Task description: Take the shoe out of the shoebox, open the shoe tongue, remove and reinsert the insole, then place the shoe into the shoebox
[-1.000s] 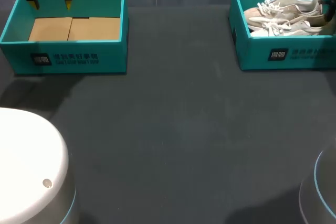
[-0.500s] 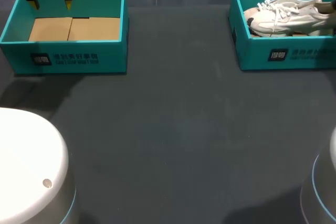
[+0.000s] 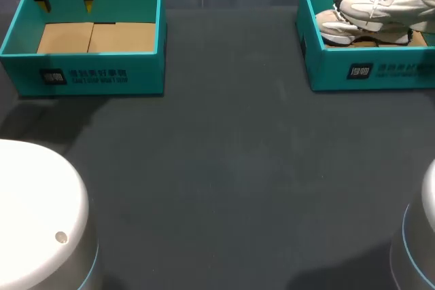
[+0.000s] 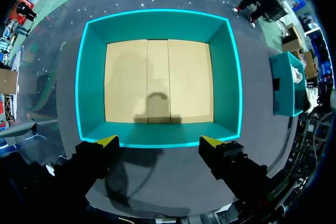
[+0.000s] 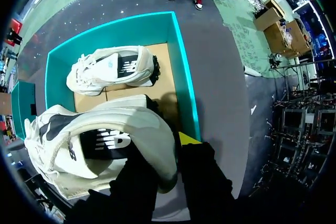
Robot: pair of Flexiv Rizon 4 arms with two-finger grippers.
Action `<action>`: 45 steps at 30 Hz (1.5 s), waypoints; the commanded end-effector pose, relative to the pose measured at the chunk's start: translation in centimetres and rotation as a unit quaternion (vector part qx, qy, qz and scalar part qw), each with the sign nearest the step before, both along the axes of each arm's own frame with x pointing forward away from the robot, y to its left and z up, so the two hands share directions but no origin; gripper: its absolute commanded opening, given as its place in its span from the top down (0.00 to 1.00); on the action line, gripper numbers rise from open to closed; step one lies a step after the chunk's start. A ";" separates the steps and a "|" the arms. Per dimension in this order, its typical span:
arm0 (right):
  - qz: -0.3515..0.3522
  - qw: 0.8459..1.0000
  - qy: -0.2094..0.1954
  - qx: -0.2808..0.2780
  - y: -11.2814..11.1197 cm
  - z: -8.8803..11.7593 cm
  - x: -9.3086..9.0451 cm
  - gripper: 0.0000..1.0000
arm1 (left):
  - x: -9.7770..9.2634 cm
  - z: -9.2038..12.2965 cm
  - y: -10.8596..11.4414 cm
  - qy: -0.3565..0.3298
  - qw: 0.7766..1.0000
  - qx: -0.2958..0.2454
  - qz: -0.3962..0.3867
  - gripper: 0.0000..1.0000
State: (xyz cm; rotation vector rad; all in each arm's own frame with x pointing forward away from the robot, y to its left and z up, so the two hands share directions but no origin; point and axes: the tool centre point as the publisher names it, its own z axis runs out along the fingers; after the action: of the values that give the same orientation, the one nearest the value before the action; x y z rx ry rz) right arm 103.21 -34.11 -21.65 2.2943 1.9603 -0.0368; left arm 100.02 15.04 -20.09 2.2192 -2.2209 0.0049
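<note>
- Left gripper (image 3: pixel 66 5) hangs over the near side of the left shoebox (image 3: pixel 81 76), its two yellow-tipped fingers spread wide and gripping nothing.
- Two teal shoeboxes stand on the dark table (image 3: pixel 224 168), one at the far left corner and one at the far right corner.
- Left shoebox shows only its tan cardboard floor (image 4: pixel 157 80).
- Each box has dark printing on its near wall; the characters are too small to make out.
- Right shoebox (image 3: pixel 367 73) has one pale shoe (image 5: pixel 113 69) standing upright on the floor.
- A second shoe (image 3: pixel 380 1), white with black side marks, is held up above it.
- Right gripper (image 5: pixel 176 148) is clenched on the second shoe at the heel, with one yellow tip showing outside the collar.
</note>
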 end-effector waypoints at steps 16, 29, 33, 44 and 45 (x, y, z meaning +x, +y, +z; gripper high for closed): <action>-0.050 0.999 0.009 -0.019 -1.1 6.8 -1.4 1.00 | 0.0 0.0 0.0 0.000 1.000 0.001 0.000 0.00; -0.066 0.998 0.011 -0.016 -1.9 9.6 -4.9 1.00 | 0.0 0.0 0.0 0.000 1.000 0.001 0.000 0.00; -0.064 0.998 0.011 -0.017 -2.2 9.8 -5.8 1.00 | 0.0 0.0 0.0 0.000 1.000 0.001 0.000 0.00; -0.054 0.998 0.013 -0.029 1.9 10.9 -9.9 1.00 | 0.0 0.0 0.0 0.000 1.000 0.001 0.000 0.00; -0.054 0.998 0.013 -0.032 2.6 11.0 -10.4 1.00 | 0.0 0.0 0.0 0.000 1.000 0.001 0.000 0.00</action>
State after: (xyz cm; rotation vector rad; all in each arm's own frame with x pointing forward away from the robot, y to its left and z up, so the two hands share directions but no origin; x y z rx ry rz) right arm 94.54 -33.09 -11.04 2.4015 1.8433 -0.1543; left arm 100.02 15.05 -20.09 2.2193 -2.2209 0.0049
